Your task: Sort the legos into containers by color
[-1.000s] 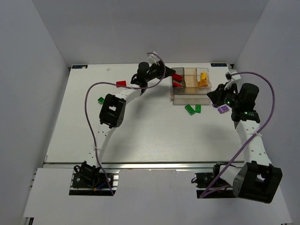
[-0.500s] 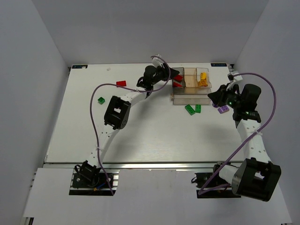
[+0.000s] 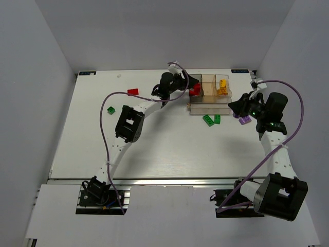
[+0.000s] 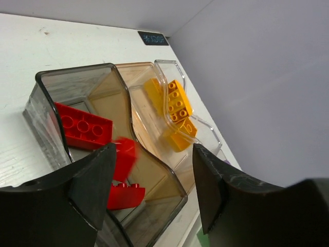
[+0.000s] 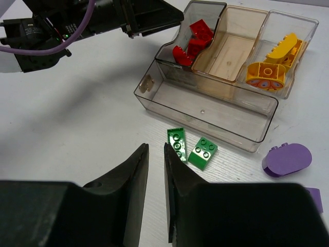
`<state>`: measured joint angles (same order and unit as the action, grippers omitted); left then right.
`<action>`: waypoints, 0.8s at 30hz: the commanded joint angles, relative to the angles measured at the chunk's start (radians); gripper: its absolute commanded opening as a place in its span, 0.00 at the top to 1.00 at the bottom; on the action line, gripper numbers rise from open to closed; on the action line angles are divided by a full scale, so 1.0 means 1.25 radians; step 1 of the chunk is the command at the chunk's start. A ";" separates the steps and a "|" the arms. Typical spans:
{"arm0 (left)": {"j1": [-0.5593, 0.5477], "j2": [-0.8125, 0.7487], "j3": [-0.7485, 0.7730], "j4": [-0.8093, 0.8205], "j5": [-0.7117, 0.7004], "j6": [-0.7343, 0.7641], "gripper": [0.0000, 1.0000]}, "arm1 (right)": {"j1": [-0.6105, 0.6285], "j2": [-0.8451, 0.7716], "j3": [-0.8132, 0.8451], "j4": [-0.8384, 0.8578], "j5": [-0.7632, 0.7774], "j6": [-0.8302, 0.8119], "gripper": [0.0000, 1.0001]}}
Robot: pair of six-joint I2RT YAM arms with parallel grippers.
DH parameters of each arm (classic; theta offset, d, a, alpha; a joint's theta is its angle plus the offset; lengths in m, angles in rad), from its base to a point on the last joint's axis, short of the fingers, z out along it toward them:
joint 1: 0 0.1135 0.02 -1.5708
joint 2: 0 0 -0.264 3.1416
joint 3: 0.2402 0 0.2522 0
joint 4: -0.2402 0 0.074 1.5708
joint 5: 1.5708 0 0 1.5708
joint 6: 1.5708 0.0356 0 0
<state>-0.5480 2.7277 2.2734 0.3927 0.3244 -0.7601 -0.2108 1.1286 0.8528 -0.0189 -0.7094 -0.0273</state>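
The containers [image 3: 209, 104] stand at the table's back: smoky, amber and clear bins with a front tray [image 5: 205, 121]. My left gripper [image 3: 191, 82] [image 4: 154, 150] hangs open over the smoky bin [image 4: 77, 72]. A blurred red lego [image 4: 123, 157] is loose between its fingers, above two red legos [image 4: 82, 126] in that bin. Yellow legos [image 4: 175, 110] lie in the clear bin. My right gripper [image 3: 232, 107] [image 5: 156, 149] hovers near two green legos [image 5: 176, 143], its fingers a narrow gap apart and holding nothing.
Purple legos [image 5: 287, 159] lie right of the tray, near my right arm. On the left of the table are a red lego [image 3: 133, 91] and a green lego [image 3: 110, 109]. The amber bin [image 5: 229, 51] holds nothing. Grey walls close in both sides.
My left gripper moved right over the smoky bin and opened, letting go of the red lego, which now drops into the bin. The right gripper has hardly moved.
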 commanded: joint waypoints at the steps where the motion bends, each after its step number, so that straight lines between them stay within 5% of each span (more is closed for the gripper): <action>1: -0.011 -0.006 0.038 -0.021 -0.014 0.014 0.29 | -0.009 0.000 -0.007 0.037 -0.019 0.010 0.76; 6: -0.011 -0.052 0.033 -0.009 -0.020 0.026 0.30 | -0.009 0.000 -0.010 0.037 -0.048 -0.004 0.75; 8: -0.011 -0.085 0.021 -0.007 -0.018 0.036 0.35 | -0.011 0.000 -0.015 0.037 -0.086 -0.026 0.62; 9: -0.001 -0.130 0.010 -0.013 -0.014 0.045 0.40 | -0.008 0.003 -0.016 0.032 -0.142 -0.069 0.57; 11: 0.009 -0.234 -0.077 -0.018 0.021 0.047 0.77 | -0.004 0.015 -0.013 -0.010 -0.209 -0.115 0.40; 13: 0.017 -0.330 -0.190 -0.010 0.051 0.056 1.00 | 0.003 0.030 0.009 -0.051 -0.226 -0.186 0.33; 16: 0.033 -0.551 -0.477 -0.016 0.051 0.104 1.00 | 0.024 0.049 0.036 -0.128 -0.222 -0.288 0.26; 18: 0.057 -0.653 -0.662 -0.048 0.035 0.138 0.89 | 0.057 0.056 0.053 -0.157 -0.205 -0.337 0.23; 19: 0.064 -0.749 -0.714 -0.067 0.031 0.148 0.75 | 0.070 0.057 0.060 -0.185 -0.187 -0.356 0.22; 20: 0.071 -0.791 -0.760 -0.092 0.022 0.159 0.48 | 0.096 0.065 0.069 -0.203 -0.165 -0.395 0.22; 23: 0.094 -0.945 -0.905 -0.214 -0.047 0.221 0.20 | 0.157 0.096 0.117 -0.256 -0.044 -0.416 0.22; 24: 0.106 -0.976 -0.946 -0.282 -0.096 0.253 0.17 | 0.200 0.107 0.142 -0.262 0.017 -0.413 0.22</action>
<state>-0.4374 1.5959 1.2129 0.2573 0.3141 -0.5556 -0.0341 1.2377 0.9394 -0.2760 -0.8356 -0.4557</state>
